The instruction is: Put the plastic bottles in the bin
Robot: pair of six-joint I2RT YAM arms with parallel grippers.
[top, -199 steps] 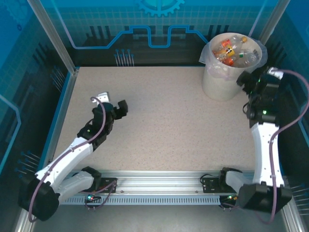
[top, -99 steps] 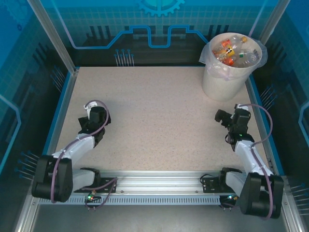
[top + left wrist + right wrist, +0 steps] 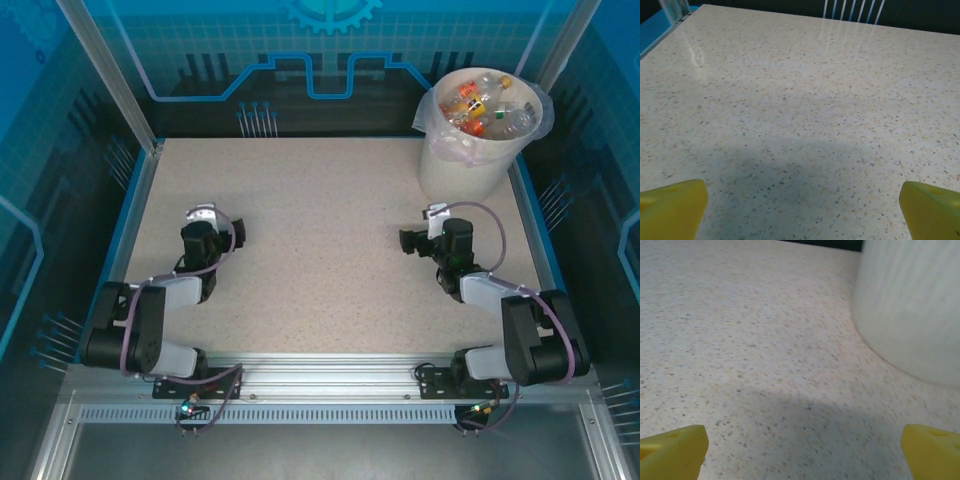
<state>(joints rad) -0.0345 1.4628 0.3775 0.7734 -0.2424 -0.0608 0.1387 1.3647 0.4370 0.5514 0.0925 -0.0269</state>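
plastic bottles [image 3: 478, 104] in bin [image 3: 462, 176] | left jaws spread | right jaws spread

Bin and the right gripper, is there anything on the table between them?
Nothing. In the right wrist view, bare speckled table runs from the right gripper to the bin; the top view agrees.

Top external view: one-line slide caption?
Plastic bottles in the bin; left gripper and right gripper open, empty, above the table.
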